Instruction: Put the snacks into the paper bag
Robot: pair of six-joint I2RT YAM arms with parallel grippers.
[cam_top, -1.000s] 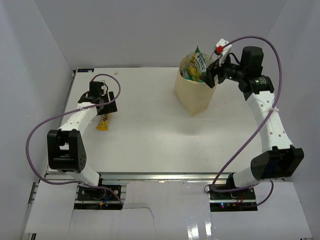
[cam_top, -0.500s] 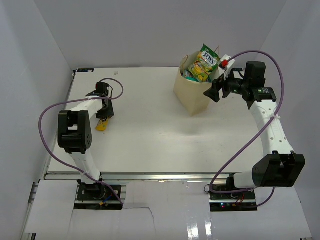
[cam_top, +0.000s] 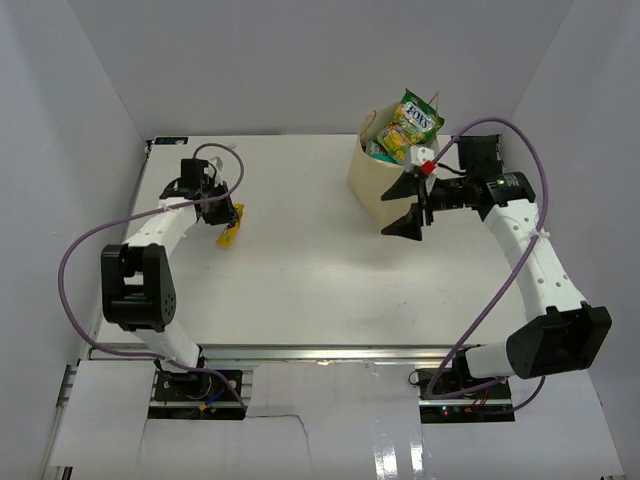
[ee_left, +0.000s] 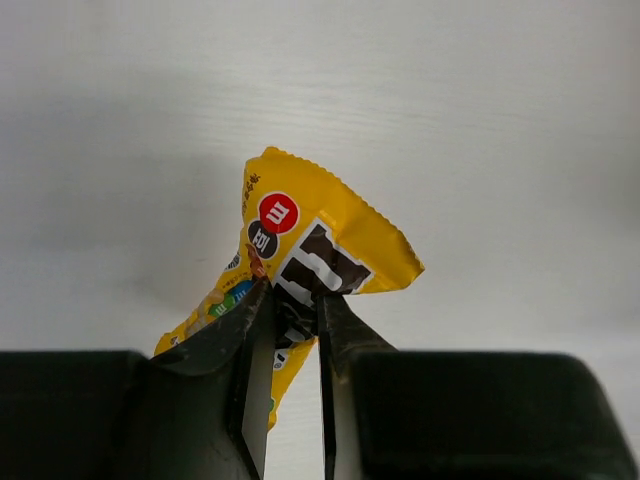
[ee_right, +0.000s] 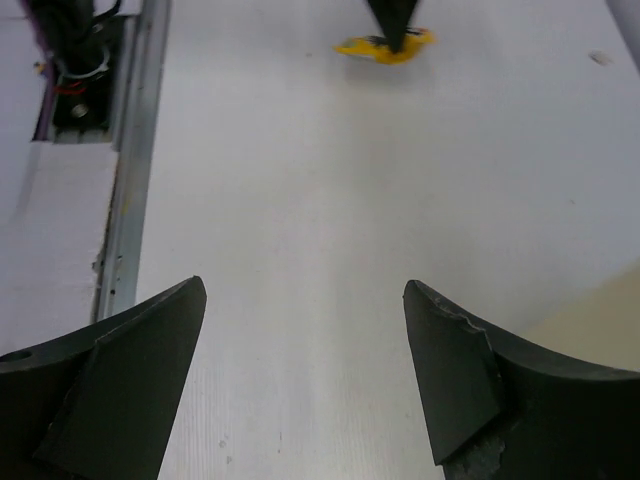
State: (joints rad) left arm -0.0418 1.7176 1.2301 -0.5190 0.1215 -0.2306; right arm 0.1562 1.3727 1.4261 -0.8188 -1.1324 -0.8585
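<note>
The left gripper [ee_left: 293, 318] is pinching the yellow packet [ee_left: 320, 235] between nearly closed fingers, over the far left of the table [cam_top: 320, 290]. The right gripper [cam_top: 400, 208] is gaping wide and holding nothing, just beside the near right side of the paper bag [cam_top: 372, 185], where a green-yellow packet [cam_top: 412, 122] is poking out.

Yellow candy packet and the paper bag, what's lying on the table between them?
Nothing; the top view shows bare table from the yellow packet to the paper bag.

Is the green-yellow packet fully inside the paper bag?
Partly in: the green-yellow packet sticks up above the rim of the paper bag, lower end inside.
</note>
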